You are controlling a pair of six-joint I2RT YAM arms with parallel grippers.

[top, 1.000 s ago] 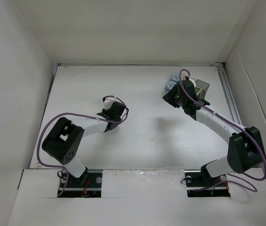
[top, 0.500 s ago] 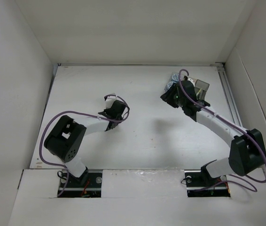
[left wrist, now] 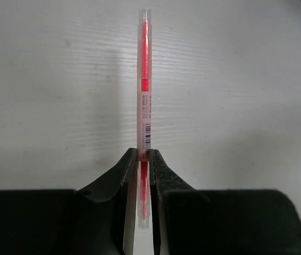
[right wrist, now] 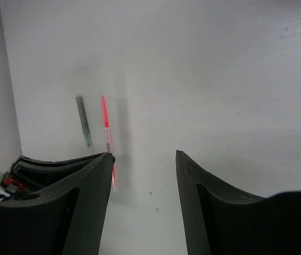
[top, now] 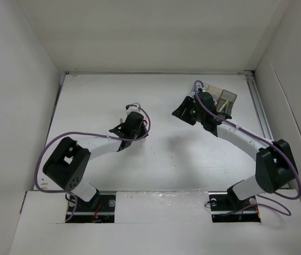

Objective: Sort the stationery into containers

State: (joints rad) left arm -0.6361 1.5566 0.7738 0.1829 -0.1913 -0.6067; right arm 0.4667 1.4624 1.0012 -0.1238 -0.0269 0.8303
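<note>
Well to the left of the containers (top: 226, 99), the left gripper (left wrist: 144, 159) is clenched on a pink pen (left wrist: 144, 79). The wrist view shows both jaws pressed flat against the barrel. The pen is pinched near its rear end, so only a short stub runs back between the fingers. Most of its length sticks straight out ahead over the white table (left wrist: 44, 79). Whether the far tip touches the table or hangs just above it cannot be told.

With so much pen beyond the jaws, the carry toward the containers probably calls for a firm, unchanged squeeze and a slow swing. The long end should be turned downward over one open compartment before the squeeze is let go. A grip this near the end may let the pen pivot if it brushes a box wall.

A dark pen (right wrist: 84, 121) lies on the table just beside the pink one, parallel to it and not touching, farther from the containers.

Closer in, just left of the containers, the right gripper (right wrist: 142, 170) has its fingers spread with only bare table between them, holding nothing. It sits between the pink pen and the containers, so the left arm's path likely has to pass around it.
</note>
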